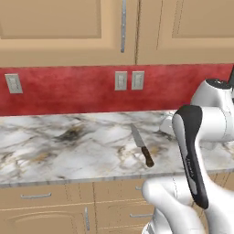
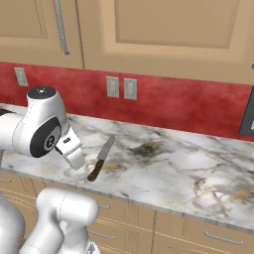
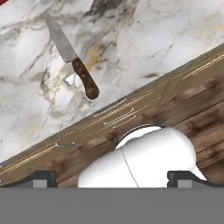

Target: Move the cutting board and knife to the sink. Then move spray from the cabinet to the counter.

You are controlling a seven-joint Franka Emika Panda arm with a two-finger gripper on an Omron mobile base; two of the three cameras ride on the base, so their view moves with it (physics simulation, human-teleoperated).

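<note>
Behind our arm, a red backsplash with pale outlet plates (image 1: pixel 121 80) runs under the light tan wooden wall cabinet (image 1: pixel 68 32), whose flat panel doors are closed, and below it stretches the long white-grey marble counter (image 1: pixel 68 146) with brown and dark veining. Going from left to right in the left base view, we see bare marble first, then the knife (image 1: pixel 142 145), a grey steel blade with a dark reddish-brown wooden handle, lying flat near the counter's front edge with its handle toward us and its tip angled toward the wall. Further right our white arm rises. In the hand view the same knife (image 3: pixel 72 61) lies above the counter's edge, well apart from our gripper (image 3: pixel 111 179), whose two dark fingertips (image 3: pixel 41 179) stand spread wide with nothing between them. We judge the task to be at an early or middle stage: the knife has not yet gone to the sink, and with the cabinet doors closed the spray step appears to remain ahead. Next we would need to lower onto the knife handle.
</note>
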